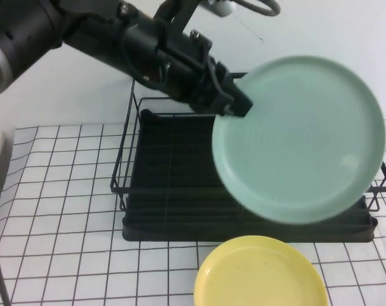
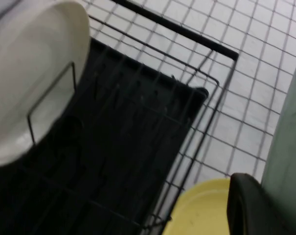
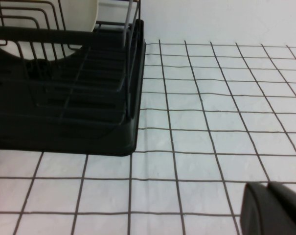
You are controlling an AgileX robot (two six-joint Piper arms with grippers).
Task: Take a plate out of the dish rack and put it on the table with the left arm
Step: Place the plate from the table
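My left gripper (image 1: 234,102) is shut on the left rim of the pale mint-green plate (image 1: 298,137) and holds it tilted in the air above the black dish rack (image 1: 173,191). In the left wrist view one black finger (image 2: 245,205) presses against the plate (image 2: 289,142), which fills that view's edge. The rack (image 2: 113,147) lies below. My right gripper (image 3: 272,210) is shut and empty, low over the grid-cloth table (image 3: 211,122) beside the rack (image 3: 64,103). It is out of the high view.
A cream-white plate (image 2: 30,73) stands upright in the rack's dividers and also shows in the right wrist view (image 3: 84,14). A yellow plate (image 1: 259,274) lies on the table (image 1: 59,210) just in front of the rack, under the held plate.
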